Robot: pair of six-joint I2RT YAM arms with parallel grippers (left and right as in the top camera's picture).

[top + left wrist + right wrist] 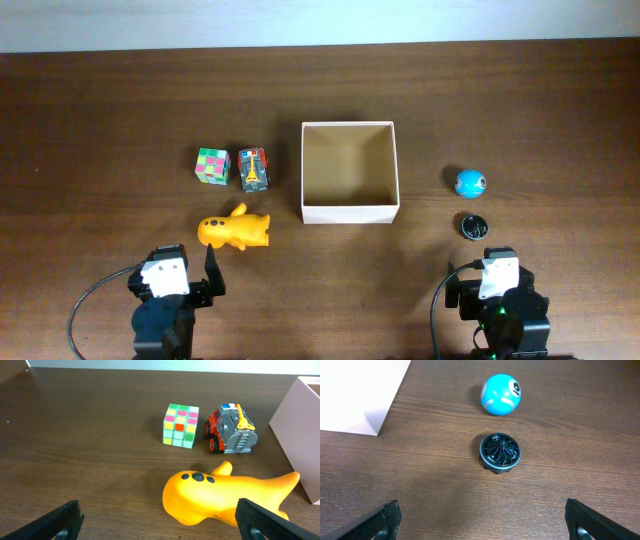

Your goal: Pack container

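The container [349, 213], a square open cardboard box with cream walls and a tan inside, stands mid-table with nothing in it. Left of it lie an orange toy animal [233, 230], a colourful cube [211, 166] and a small toy truck [254, 168]. Right of it lie a blue ball [471, 182] and a black round disc [474, 225]. My left gripper [160, 522] is open just in front of the orange toy [220, 497]. My right gripper [482, 522] is open in front of the disc [500, 452], with nothing between its fingers.
The box's wall shows at the right edge of the left wrist view [300, 425] and at the top left of the right wrist view [360, 395]. The cube [180, 425] and truck [231, 430] sit behind the orange toy. The ball [501, 394] lies behind the disc.
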